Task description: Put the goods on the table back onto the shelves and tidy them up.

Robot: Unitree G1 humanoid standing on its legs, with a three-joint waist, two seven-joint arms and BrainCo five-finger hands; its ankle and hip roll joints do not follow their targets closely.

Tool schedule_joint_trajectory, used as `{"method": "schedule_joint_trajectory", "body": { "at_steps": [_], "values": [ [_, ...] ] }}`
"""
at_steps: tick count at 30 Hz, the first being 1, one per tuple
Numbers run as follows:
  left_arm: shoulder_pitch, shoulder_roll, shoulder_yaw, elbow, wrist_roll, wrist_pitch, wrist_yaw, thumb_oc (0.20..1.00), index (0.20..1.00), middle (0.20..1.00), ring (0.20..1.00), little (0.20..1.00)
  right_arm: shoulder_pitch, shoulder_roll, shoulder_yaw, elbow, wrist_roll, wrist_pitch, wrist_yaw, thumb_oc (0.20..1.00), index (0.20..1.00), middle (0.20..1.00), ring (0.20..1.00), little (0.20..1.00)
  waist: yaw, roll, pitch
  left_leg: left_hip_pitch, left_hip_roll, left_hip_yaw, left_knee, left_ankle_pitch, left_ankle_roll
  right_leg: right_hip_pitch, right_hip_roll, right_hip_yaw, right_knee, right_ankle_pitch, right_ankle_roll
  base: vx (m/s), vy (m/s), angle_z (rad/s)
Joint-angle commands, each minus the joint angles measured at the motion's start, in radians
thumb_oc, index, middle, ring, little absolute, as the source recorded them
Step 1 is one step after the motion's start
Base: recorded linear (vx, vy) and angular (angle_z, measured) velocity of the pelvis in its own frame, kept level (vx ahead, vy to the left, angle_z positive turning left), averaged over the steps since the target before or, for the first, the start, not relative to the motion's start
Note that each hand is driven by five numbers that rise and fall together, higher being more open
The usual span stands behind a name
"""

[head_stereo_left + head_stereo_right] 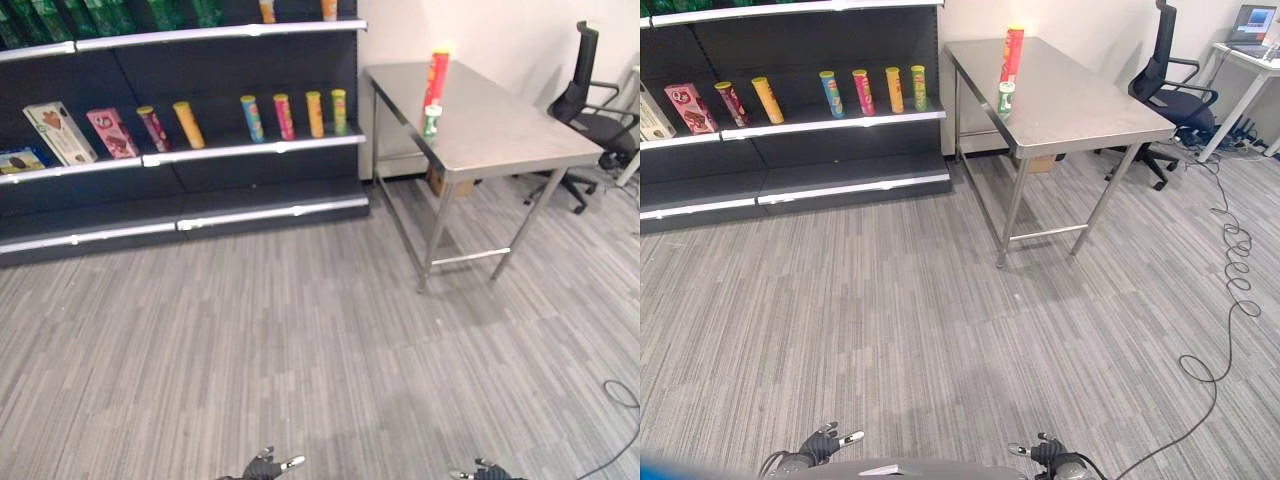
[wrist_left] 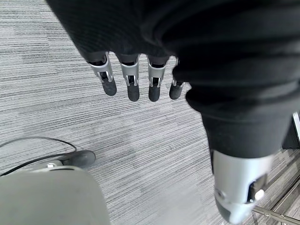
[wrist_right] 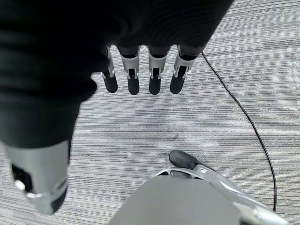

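I'm looking at a steel table point(image 1: 520, 140) to the right of a dark shelf unit point(image 1: 250, 75), both well apart from my hands. On the table there's a tall red can point(image 1: 436, 78) standing upright about midway along the left edge, and a small green can point(image 1: 431, 121) upright just in front of it, close to the left edge; can't tell if the two touch. Middle shelf point(image 1: 255, 149) carries a row of upright cans: blue point(image 1: 252, 118), pink point(image 1: 284, 116), orange point(image 1: 315, 113) and green point(image 1: 339, 111) grouped toward its right end, then a yellow can point(image 1: 187, 124) and a dark red can point(image 1: 153, 128) leaning further left. Left of those are a pink box point(image 1: 112, 132) and a white box point(image 1: 60, 132), both propped at a tilt. Upper shelf point(image 1: 220, 32) has two orange items at its right end, too cut off to identify. Left hand point(image 2: 136, 79) hangs low over the grey floor point(image 1: 300, 340), fingers straight and relaxed, gripping nothing. Right hand point(image 3: 140, 77) same story, fingers extended over the floor, nothing in it. Both hands sit at the bottom edge of the head view, well short of table and shelves. A black office chair point(image 1: 590, 105) stands past the table's right end, and a cardboard box point(image 1: 450, 182) sits on the floor under the table near the back
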State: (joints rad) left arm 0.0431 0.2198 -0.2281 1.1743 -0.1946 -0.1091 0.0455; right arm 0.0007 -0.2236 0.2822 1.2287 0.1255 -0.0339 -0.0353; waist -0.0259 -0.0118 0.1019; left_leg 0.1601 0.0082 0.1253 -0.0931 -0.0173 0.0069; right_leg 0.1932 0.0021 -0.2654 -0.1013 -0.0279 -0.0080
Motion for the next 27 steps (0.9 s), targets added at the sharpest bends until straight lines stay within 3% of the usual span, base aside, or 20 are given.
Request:
{"method": "schedule_joint_trajectory", "body": {
  "at_steps": [1, 18, 20, 22, 23, 26, 27],
  "values": [
    [-0.075, -0.017, -0.017, 0.030, -0.035, -0.034, 0.003, 1.000, 1.000, 1.000, 1.000, 1.000, -0.075, -0.025, 0.033, 0.027, -0.006, -0.024, 0.000, 1.000, 1.000, 1.000, 1.000, 1.000, -0.013, -0.022, 0.001, 0.014, 0.053, 0.035, 0.013, -0.031, -0.067, 0.017, -0.091, -0.018, 0.014, -0.076, 0.109, 0.00, 0.000, 0.00],
    [-0.078, -0.010, -0.034, 0.049, 0.010, -0.029, -0.004, 1.000, 1.000, 1.000, 1.000, 1.000, -0.094, -0.024, 0.051, 0.026, -0.036, -0.014, 0.005, 1.000, 1.000, 1.000, 1.000, 1.000, 0.006, -0.019, 0.001, -0.009, 0.023, 0.022, 0.006, -0.040, -0.046, -0.011, -0.119, -0.019, 0.014, -0.051, 0.130, 0.00, 0.043, 0.00],
    [-0.083, -0.007, -0.034, 0.041, 0.004, -0.031, -0.002, 1.000, 1.000, 1.000, 1.000, 1.000, -0.102, -0.025, 0.054, 0.026, -0.047, -0.011, 0.006, 1.000, 1.000, 1.000, 1.000, 1.000, 0.015, -0.019, 0.008, -0.024, 0.001, 0.007, 0.010, -0.047, -0.027, -0.035, -0.135, -0.012, 0.032, -0.041, 0.142, -0.02, 0.181, -0.02],
    [-0.083, 0.000, -0.027, 0.030, -0.001, -0.033, -0.003, 1.000, 1.000, 1.000, 1.000, 1.000, -0.107, -0.026, 0.052, 0.023, -0.052, -0.009, 0.009, 1.000, 1.000, 1.000, 1.000, 1.000, 0.023, -0.019, 0.018, -0.029, -0.015, 0.006, 0.016, -0.061, -0.002, -0.098, -0.162, 0.000, 0.143, -0.049, 0.157, -0.03, 0.249, -0.09],
    [-0.084, 0.006, -0.023, 0.035, 0.000, -0.032, -0.004, 1.000, 1.000, 1.000, 1.000, 1.000, -0.108, -0.026, 0.047, 0.020, -0.049, -0.009, 0.014, 1.000, 1.000, 1.000, 1.000, 1.000, 0.023, -0.017, 0.032, -0.023, -0.023, 0.003, 0.018, -0.068, 0.015, -0.158, -0.190, 0.012, 0.270, -0.043, 0.178, -0.01, 0.247, -0.10],
    [-0.086, 0.012, -0.022, 0.039, 0.009, -0.029, -0.006, 1.000, 1.000, 1.000, 1.000, 1.000, -0.105, -0.033, 0.039, 0.015, -0.046, -0.010, 0.016, 1.000, 1.000, 1.000, 1.000, 1.000, 0.007, -0.017, 0.062, -0.001, -0.047, -0.020, 0.015, -0.072, 0.044, -0.254, -0.226, 0.054, 0.485, 0.055, 0.202, 0.03, 0.217, -0.08],
    [-0.091, 0.017, -0.027, 0.042, 0.020, -0.028, -0.009, 1.000, 1.000, 1.000, 1.000, 1.000, -0.100, -0.034, 0.035, 0.007, -0.039, -0.014, 0.013, 1.000, 1.000, 1.000, 1.000, 1.000, -0.007, -0.010, 0.073, 0.012, -0.043, -0.034, 0.013, -0.079, 0.048, -0.312, -0.213, 0.090, 0.584, 0.057, 0.194, 0.05, 0.142, 0.17]
  ]
}}
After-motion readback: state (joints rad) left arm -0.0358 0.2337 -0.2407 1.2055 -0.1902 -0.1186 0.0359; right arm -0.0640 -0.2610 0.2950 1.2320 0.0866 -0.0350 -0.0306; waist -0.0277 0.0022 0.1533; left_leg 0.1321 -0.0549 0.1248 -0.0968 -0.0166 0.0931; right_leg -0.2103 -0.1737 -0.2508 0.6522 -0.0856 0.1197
